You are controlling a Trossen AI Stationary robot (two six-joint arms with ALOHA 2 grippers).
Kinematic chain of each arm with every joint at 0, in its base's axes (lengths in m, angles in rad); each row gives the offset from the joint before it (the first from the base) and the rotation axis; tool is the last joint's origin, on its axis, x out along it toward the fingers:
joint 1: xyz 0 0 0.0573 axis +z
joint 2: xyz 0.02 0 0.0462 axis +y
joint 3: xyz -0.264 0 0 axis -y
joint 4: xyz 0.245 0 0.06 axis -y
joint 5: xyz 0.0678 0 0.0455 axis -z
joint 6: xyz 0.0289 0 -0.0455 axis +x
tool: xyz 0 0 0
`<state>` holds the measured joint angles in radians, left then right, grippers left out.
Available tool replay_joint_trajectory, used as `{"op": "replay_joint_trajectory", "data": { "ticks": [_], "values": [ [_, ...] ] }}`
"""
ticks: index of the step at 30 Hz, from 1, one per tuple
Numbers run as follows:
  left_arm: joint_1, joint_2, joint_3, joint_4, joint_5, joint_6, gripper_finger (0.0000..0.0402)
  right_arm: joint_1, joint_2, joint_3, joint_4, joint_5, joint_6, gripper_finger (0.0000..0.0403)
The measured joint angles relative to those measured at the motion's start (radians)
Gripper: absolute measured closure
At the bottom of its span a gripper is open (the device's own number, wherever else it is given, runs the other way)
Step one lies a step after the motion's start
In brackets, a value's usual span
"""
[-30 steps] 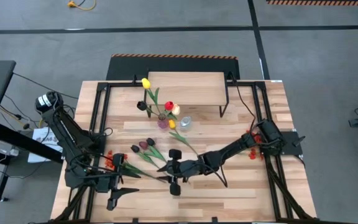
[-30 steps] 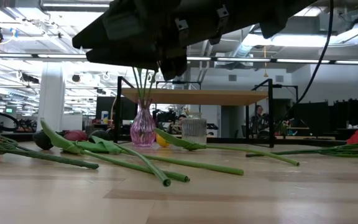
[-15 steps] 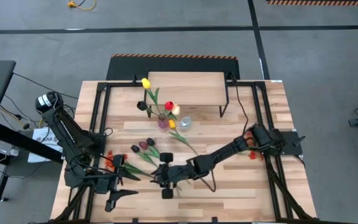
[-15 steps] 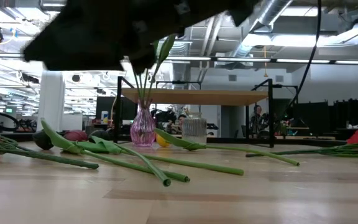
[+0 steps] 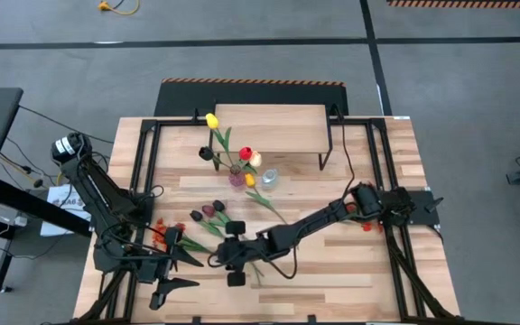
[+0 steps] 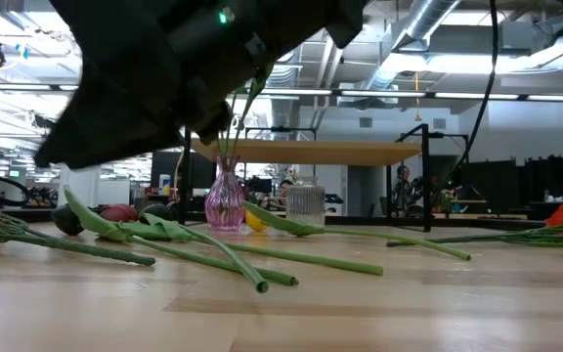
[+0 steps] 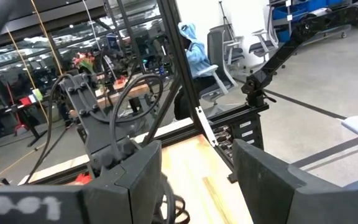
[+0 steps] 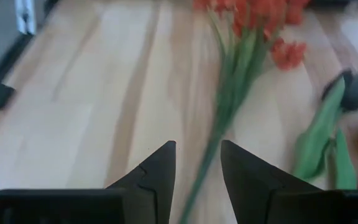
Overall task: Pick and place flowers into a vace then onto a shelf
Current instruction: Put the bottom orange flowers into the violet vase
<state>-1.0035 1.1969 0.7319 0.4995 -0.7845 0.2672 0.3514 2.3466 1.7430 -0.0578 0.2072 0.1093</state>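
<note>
Left tool (image 5: pixel 171 291) parked at desk's (image 5: pixel 368 280) near-left corner, fingers apart, gripping nothing. Orange-red spray (image 8: pixel 247 25) flat on desk just beside it. Right tool (image 5: pixel 230 255) low over spray's stem, fingers apart, stem between them, not gripped. Maroon tulips (image 5: pixel 208 212) loose beyond. Vase (image 6: pixel 225 202) with tulips before shelf (image 5: pixel 269 128).

We see a plank table (image 5: pixel 377 271). On it stand the shelf (image 5: pixel 269 122), a pink vase (image 6: pixel 225 207) and a clear glass (image 6: pixel 305 205). Loose tulips (image 5: pixel 210 213) and an orange-red spray (image 8: pixel 253 25) lie flat on it.
</note>
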Motion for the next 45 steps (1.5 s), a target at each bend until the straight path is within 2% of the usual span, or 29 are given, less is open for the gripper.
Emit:
{"op": "replay_joint_trajectory", "data": {
  "ticks": [21, 27, 34, 45],
  "values": [
    [0.000, 0.000, 0.000, 0.015, 0.020, -0.001, 0.0214, 0.002, 0.000, -0.001, -0.090, 0.003, 0.047, 0.0282],
    [0.000, 0.000, 0.000, 0.015, 0.019, -0.001, 0.0214, 0.005, -0.002, -0.001, -0.148, 0.058, 0.048, 0.0282],
    [0.000, 0.000, 0.000, 0.013, 0.019, -0.001, 0.0214, 0.023, -0.006, -0.001, -0.179, 0.060, 0.050, 0.0282],
    [0.000, 0.000, 0.000, 0.013, 0.019, -0.001, 0.0214, 0.024, -0.006, -0.001, -0.119, 0.053, 0.067, 0.0282]
  ]
}}
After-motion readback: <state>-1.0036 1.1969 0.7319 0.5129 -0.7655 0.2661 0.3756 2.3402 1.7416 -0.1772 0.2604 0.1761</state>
